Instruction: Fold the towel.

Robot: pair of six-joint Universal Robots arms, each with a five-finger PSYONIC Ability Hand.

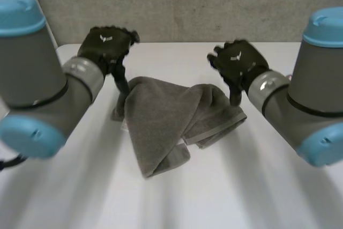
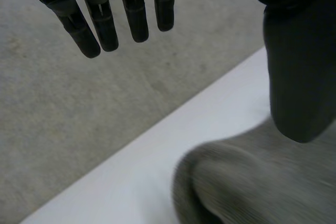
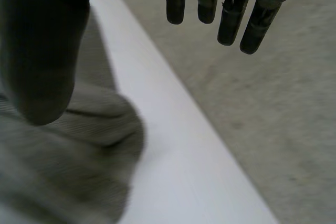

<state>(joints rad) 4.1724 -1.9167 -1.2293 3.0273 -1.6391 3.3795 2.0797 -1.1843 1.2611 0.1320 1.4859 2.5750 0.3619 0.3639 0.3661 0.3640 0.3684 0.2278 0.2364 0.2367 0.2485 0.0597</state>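
Head view gives us the towel (image 1: 161, 122) lying rumpled and partly doubled over itself near the middle of the white counter (image 1: 241, 186). Our left hand (image 1: 104, 44) stands at its far left edge and our right hand (image 1: 238, 60) at its far right edge. Both are slack, with fingers straight and apart from the thumb, gripping nothing. Whether either thumb touches the cloth we cannot tell. We judge the step in hand to be taking hold of the left and right edges. We should sink the fingers under them, pinch the cloth firmly against each thumb, and keep both hands level so the fold comes out square.
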